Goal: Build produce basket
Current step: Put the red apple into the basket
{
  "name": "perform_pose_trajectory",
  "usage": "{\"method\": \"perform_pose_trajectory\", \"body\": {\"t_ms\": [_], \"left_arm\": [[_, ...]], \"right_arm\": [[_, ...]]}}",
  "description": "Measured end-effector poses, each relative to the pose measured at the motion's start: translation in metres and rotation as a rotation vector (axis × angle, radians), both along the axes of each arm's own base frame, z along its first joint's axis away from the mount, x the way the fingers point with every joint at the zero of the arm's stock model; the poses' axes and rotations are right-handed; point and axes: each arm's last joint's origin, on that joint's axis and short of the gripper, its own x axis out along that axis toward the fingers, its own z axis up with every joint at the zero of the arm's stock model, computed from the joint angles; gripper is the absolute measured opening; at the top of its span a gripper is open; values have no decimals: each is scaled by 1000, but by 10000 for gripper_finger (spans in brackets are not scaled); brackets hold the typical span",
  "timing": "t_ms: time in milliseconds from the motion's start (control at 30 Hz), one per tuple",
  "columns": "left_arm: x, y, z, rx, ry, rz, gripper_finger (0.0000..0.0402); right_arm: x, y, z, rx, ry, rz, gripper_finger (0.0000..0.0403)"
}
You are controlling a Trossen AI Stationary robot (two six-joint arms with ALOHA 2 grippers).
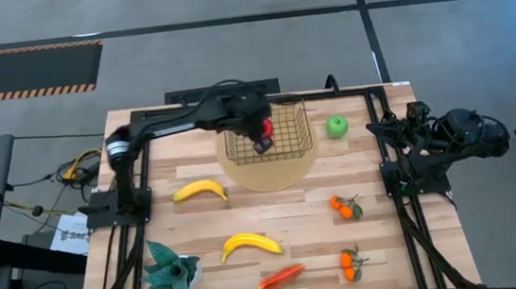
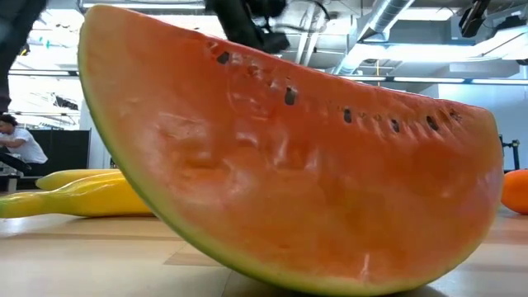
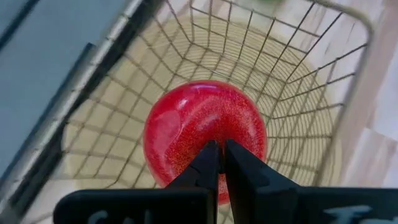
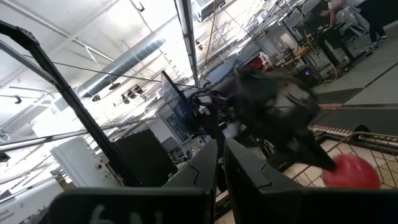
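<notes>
The gold wire basket (image 1: 286, 137) stands on a round tan mat (image 1: 270, 174) at the table's far middle. My left gripper (image 1: 259, 137) reaches over it, shut on the red apple (image 3: 205, 134), which also shows in the right wrist view (image 4: 351, 172). Lying on the table are the green apple (image 1: 336, 126), two bananas (image 1: 200, 190) (image 1: 251, 246), two tangerine clusters (image 1: 345, 206) (image 1: 349, 263) and a red-orange slice (image 1: 281, 276). My right gripper (image 4: 221, 163) is slightly open, folded back at the table's right edge, touching nothing. My left gripper holds the red apple at its top (image 3: 219, 138), coming from above and pointing down into the basket. The fingertips (image 3: 208, 163) stand almost together and cover the place of contact, so the part pinched does not show. The apple hangs below them over the basket's mesh floor (image 3: 292, 118).
A teal spiky plant (image 1: 168, 272) stands at the near left corner. The red-orange slice (image 2: 289, 165) fills the low view, with a banana (image 2: 74, 194) behind it. A person (image 2: 16, 147) shows far off in the room. Bare wood lies between the basket and the near fruit.
</notes>
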Motion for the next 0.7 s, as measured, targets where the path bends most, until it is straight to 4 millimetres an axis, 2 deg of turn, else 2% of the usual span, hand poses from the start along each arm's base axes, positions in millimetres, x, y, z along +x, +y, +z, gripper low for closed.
{"method": "perform_pose_trajectory", "body": {"t_ms": [133, 300, 700], "left_arm": [[17, 5, -25, -49, 145, -26, 0], [23, 3, -49, -90, 323, -58, 0], [24, 3, -56, -145, 338, -83, 0]], "right_arm": [[0, 1, 0, -7, -1, 21, 52], [0, 1, 0, -9, -1, 38, 52], [0, 3, 0, -11, -1, 76, 52]]}}
